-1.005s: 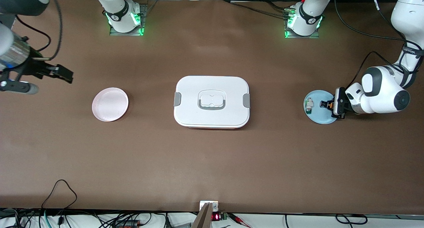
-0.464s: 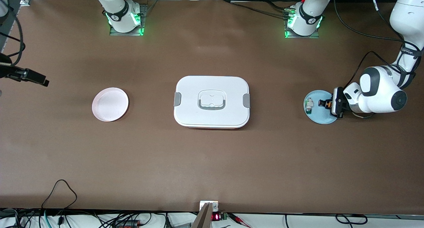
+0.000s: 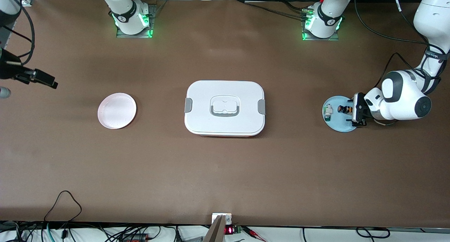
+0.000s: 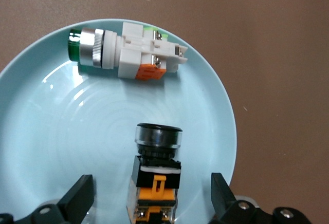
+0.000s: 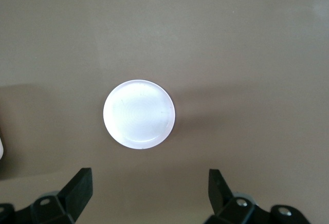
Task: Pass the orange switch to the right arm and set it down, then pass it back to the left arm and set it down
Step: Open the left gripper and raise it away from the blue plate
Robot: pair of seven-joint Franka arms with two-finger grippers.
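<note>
Probably a robotics lab: bolted arm bases (image 3: 133,19), brown table (image 3: 225,171), loose cables (image 3: 63,207).

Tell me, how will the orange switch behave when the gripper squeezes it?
The orange switch looks rigid, so it should not bend. Its round black cap may let it roll on the smooth blue plate. The open left gripper straddles its blocky base, probably a steadier hold.

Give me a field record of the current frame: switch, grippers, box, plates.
orange switch: on the blue plate, between the open fingers, not gripped
left gripper: open, low over the blue plate
right gripper: open, waits over the table's right-arm end
box: lid on, mid-table between the plates
pink plate: empty
white-and-green component: on the blue plate beside the switch
</note>
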